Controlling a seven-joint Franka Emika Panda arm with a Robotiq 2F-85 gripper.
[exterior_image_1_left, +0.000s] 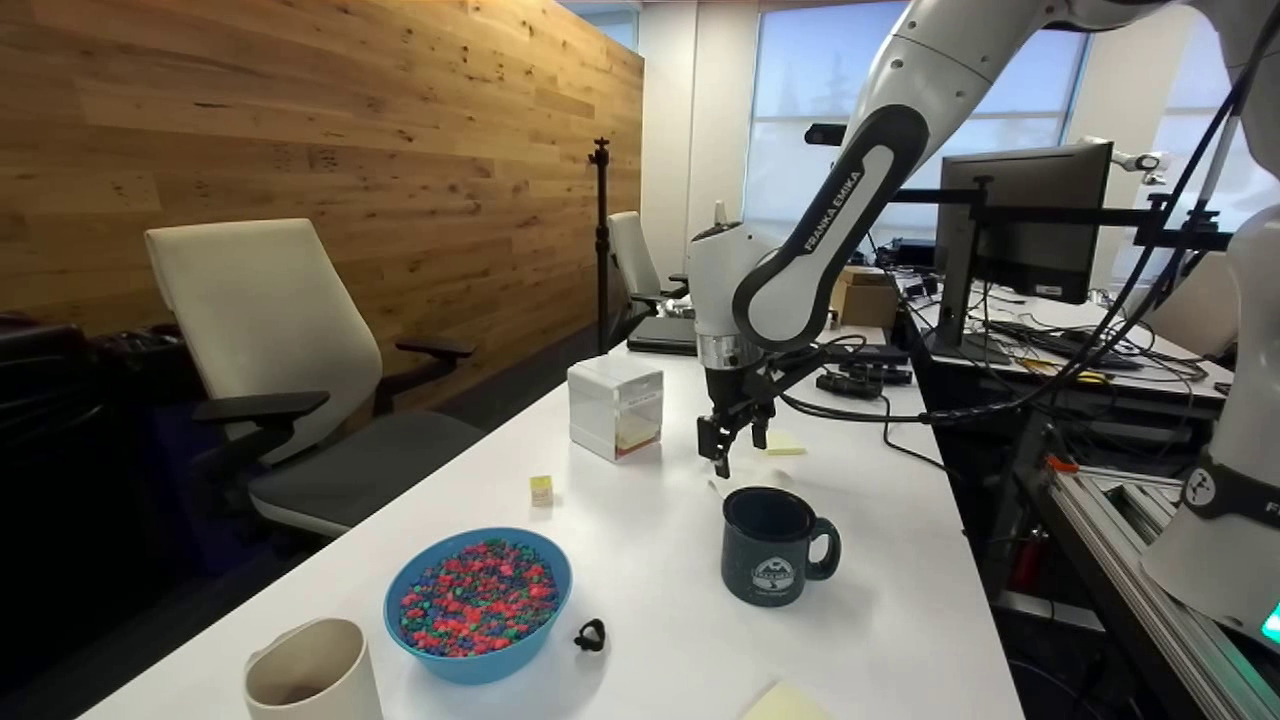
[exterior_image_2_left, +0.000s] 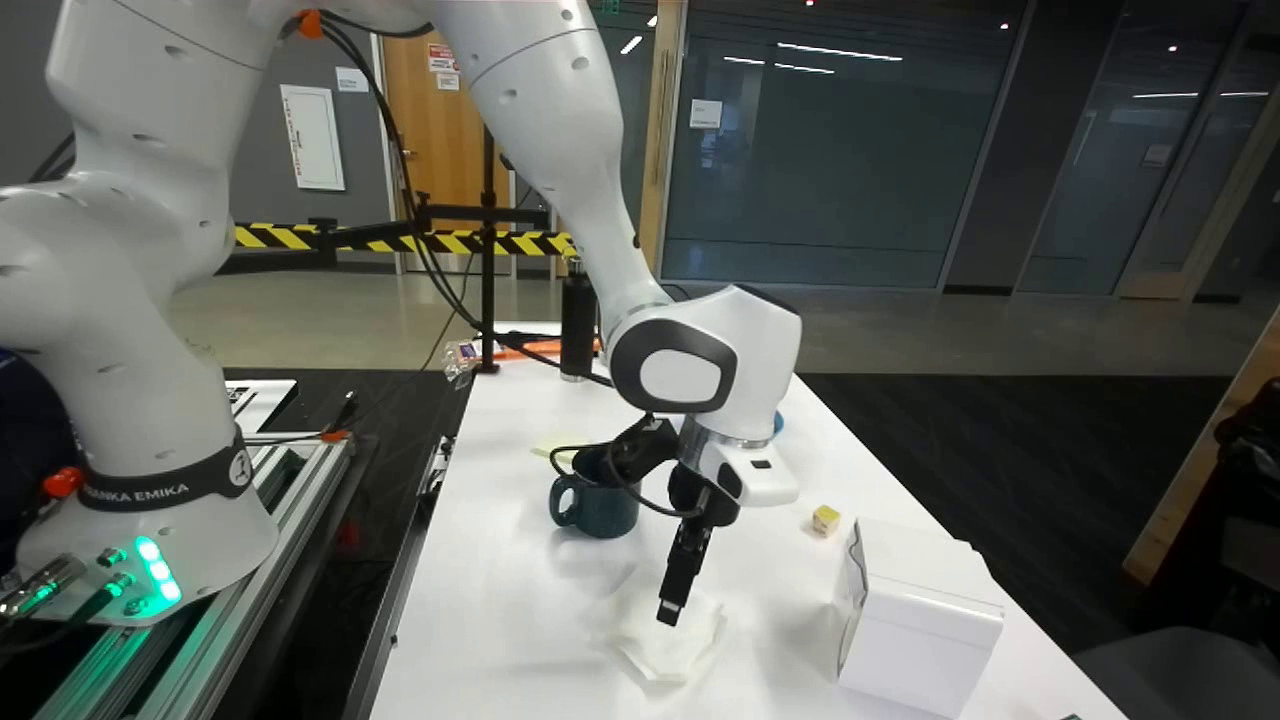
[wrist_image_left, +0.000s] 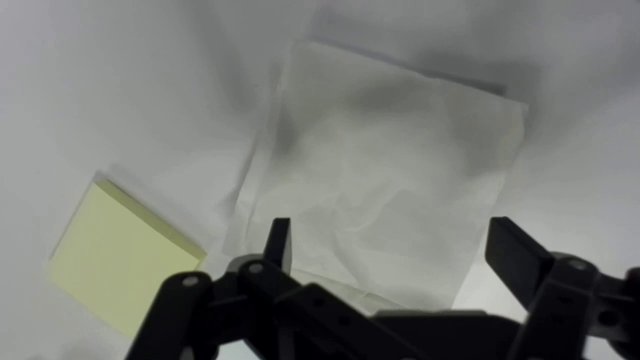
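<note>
- One black two-fingered gripper (wrist_image_left: 390, 242), fingers spread, grasping nothing; beneath, one white crumpled paper napkin (wrist_image_left: 385, 165), squarish without clear long axis, spreads up the frame from between the fingertips, wrist view's centre.
- One round blue bowl (exterior_image_1_left: 490, 668), lower left in an exterior view.
- One white box (exterior_image_1_left: 605, 412), centre.
- One dark green mug (exterior_image_1_left: 760, 560), lower centre.
- Two yellow paper squares (wrist_image_left: 125, 255), one lower left in the wrist view.
- One small yellow cube (exterior_image_1_left: 541, 491).
</note>
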